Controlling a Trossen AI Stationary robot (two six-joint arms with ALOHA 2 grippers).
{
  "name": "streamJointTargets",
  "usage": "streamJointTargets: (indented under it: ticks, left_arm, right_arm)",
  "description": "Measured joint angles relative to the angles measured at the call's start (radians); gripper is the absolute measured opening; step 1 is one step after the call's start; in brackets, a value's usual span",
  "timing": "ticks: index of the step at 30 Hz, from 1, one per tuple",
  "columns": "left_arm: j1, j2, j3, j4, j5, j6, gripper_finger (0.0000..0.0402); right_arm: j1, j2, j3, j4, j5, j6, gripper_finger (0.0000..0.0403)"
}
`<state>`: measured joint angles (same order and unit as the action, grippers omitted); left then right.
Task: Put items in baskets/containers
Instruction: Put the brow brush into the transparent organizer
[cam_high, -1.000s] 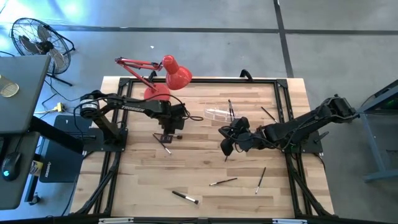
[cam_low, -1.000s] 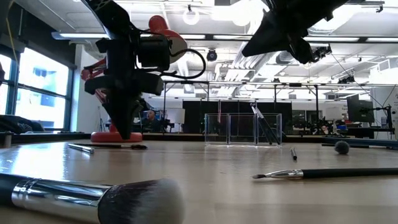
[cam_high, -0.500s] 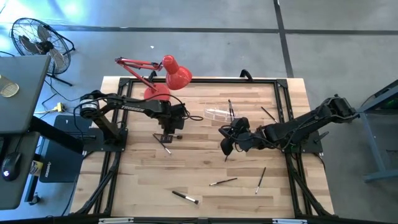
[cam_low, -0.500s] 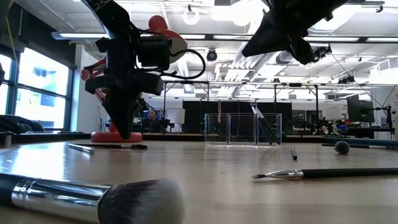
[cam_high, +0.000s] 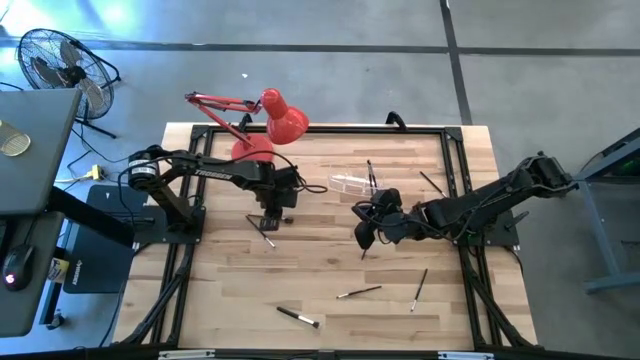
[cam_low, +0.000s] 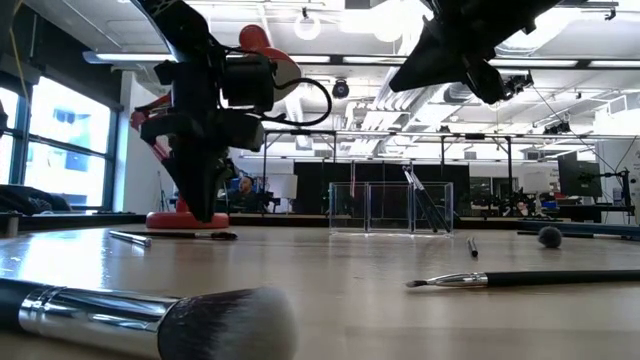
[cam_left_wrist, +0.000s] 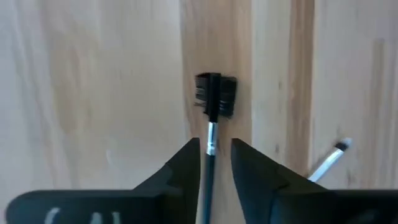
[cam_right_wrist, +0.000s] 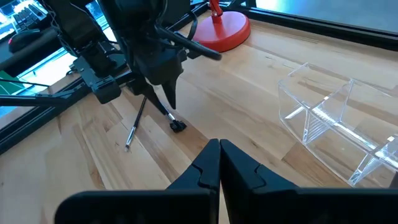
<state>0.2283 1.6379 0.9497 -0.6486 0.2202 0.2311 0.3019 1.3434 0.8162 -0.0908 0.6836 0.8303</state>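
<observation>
My left gripper (cam_left_wrist: 215, 163) is open and points down at the table's left middle (cam_high: 272, 205). Its fingers stand on either side of the thin handle of a comb-headed brush (cam_left_wrist: 212, 118), which lies flat on the wood; I cannot tell whether they touch it. A second brush (cam_left_wrist: 326, 163) lies beside it. The clear plastic holder (cam_high: 352, 183) stands toward the far edge, with a few dark brushes (cam_low: 420, 200) leaning inside. My right gripper (cam_right_wrist: 217, 163) is shut and empty, hovering at mid-table (cam_high: 366, 232) near the holder. More brushes (cam_high: 360, 292) (cam_high: 418, 288) (cam_high: 298, 317) lie near the front.
A red desk lamp (cam_high: 270, 125) stands at the far left edge, close behind my left arm. A thick brush (cam_low: 150, 320) and a thin one (cam_low: 520, 280) lie near the front edge. One brush (cam_high: 432, 182) lies right of the holder. Bare wood lies between the arms.
</observation>
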Motion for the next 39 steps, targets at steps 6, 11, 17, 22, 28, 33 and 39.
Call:
streamJointTargets:
  ticks: [6, 11, 17, 22, 28, 33, 39]
  left_arm:
    - [-0.02, 0.0, 0.0, -0.003, -0.073, 0.069, 0.0111]
    - [-0.103, 0.0, 0.0, 0.003, -0.182, 0.105, 0.0112]
    - [-0.16, 0.003, 0.0, 0.043, -0.246, 0.105, 0.0112]
    - [-0.157, 0.049, 0.001, 0.065, -0.265, 0.105, 0.0112]
    - [-0.157, 0.096, 0.007, 0.062, -0.265, 0.091, 0.0112]
    - [-0.157, 0.097, 0.004, 0.076, -0.264, 0.075, 0.0095]
    - [-0.158, 0.097, 0.003, 0.071, -0.259, 0.018, 0.0012]
  right_arm:
    - [0.0, 0.0, 0.0, 0.0, -0.005, 0.0, 0.0001]
    - [0.0, 0.0, 0.0, -0.003, -0.005, -0.001, 0.0002]
    - [0.0, 0.0, 0.0, -0.021, -0.005, -0.001, 0.0001]
    - [0.0, 0.0, 0.0, -0.017, -0.006, 0.007, 0.0001]
    - [0.002, 0.0, 0.0, -0.008, -0.018, 0.008, 0.0001]
    - [0.002, 0.0, 0.0, -0.006, -0.013, 0.004, 0.0002]
    - [0.002, 0.0, 0.0, -0.006, -0.013, 0.006, 0.0002]
